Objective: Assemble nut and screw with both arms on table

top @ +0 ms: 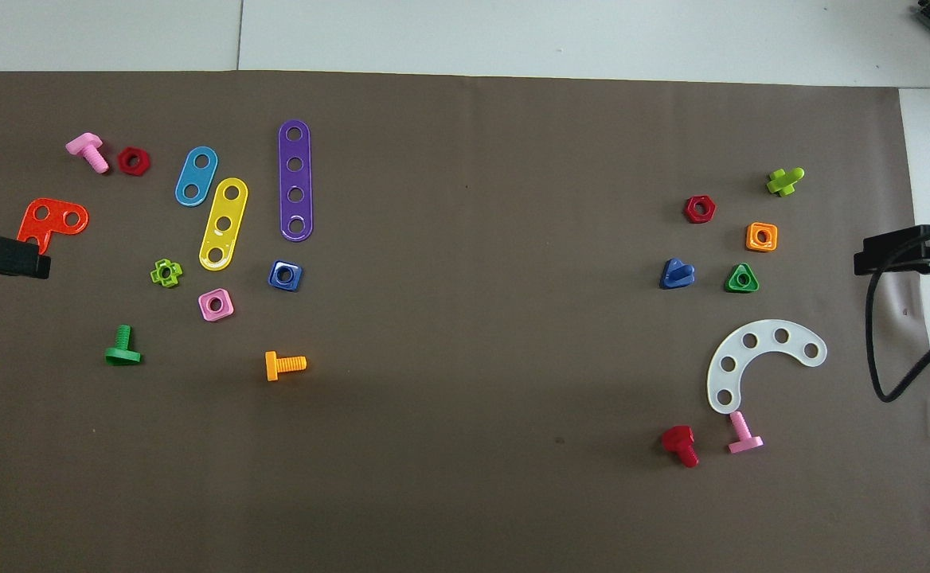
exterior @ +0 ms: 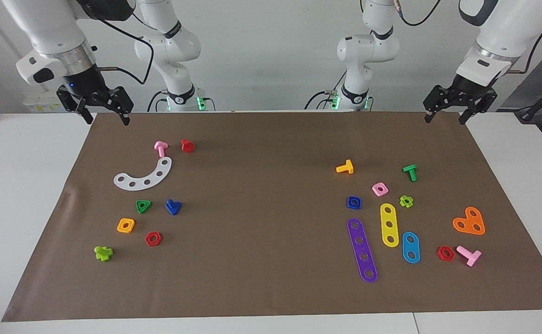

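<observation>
Overhead view: unmarked blue nut (top: 284, 275) and screw (top: 677, 273), well apart.
</observation>
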Robot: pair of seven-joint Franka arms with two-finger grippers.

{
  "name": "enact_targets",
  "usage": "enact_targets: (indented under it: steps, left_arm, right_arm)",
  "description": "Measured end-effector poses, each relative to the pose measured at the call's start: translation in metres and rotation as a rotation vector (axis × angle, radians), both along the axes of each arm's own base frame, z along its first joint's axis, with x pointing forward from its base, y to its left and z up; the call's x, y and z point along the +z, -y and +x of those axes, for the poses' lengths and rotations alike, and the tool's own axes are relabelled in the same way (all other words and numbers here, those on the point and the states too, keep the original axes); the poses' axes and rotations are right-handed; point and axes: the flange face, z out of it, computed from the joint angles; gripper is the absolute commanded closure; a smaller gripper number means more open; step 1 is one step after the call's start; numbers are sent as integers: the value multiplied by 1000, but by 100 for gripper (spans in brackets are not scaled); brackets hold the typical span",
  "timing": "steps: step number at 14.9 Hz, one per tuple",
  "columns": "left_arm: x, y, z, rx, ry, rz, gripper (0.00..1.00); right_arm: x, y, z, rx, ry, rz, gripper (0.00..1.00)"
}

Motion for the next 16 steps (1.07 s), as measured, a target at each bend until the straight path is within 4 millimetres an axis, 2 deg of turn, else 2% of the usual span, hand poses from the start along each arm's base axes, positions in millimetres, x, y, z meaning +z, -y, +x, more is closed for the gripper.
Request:
enact_targets:
  steps: [3, 6, 12, 14, 16]
  left_arm:
    - [0, 0, 0, 0, 0, 0, 0]
    - [0, 0, 0, 0, 0, 0, 0]
    - [0, 0, 0, 0, 0, 0, 0]
    - [0, 0, 0, 0, 0, 0, 0]
    - [0, 0, 0, 0, 0, 0, 0]
  right_arm:
    - [-2, -1, 1, 1, -3, 0, 0]
    - [-6, -10, 6, 17, 7, 3, 0]
    - [-29, -28, 27, 35, 26, 11, 0]
    - [-47, -36, 36, 47, 14, 12, 0]
    - [-75, -44, 48, 60, 26, 12, 0]
